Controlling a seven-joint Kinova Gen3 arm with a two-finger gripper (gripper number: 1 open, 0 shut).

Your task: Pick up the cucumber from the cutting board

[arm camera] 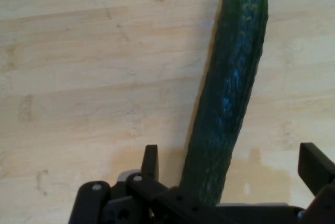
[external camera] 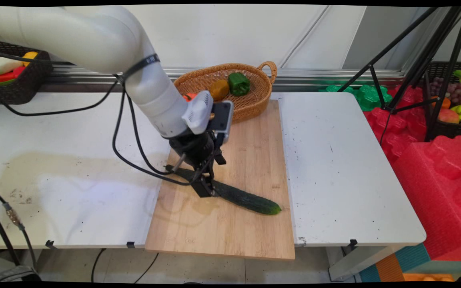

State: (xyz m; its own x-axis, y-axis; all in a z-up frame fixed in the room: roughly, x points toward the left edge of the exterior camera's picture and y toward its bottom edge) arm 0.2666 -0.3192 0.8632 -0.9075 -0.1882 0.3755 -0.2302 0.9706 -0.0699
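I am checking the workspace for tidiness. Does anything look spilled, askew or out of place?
Yes. A large brownish shadow spreads over the left part of the table, not a dried spill. The cutting board overhangs the table's near edge. The cucumber lies diagonally across it.

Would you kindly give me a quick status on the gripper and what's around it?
Gripper open, straddling cucumber. Cucumber lying flat on cutting board. Wicker basket beyond, apart.

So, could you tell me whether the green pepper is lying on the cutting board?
No, the green pepper sits in the basket behind the board.
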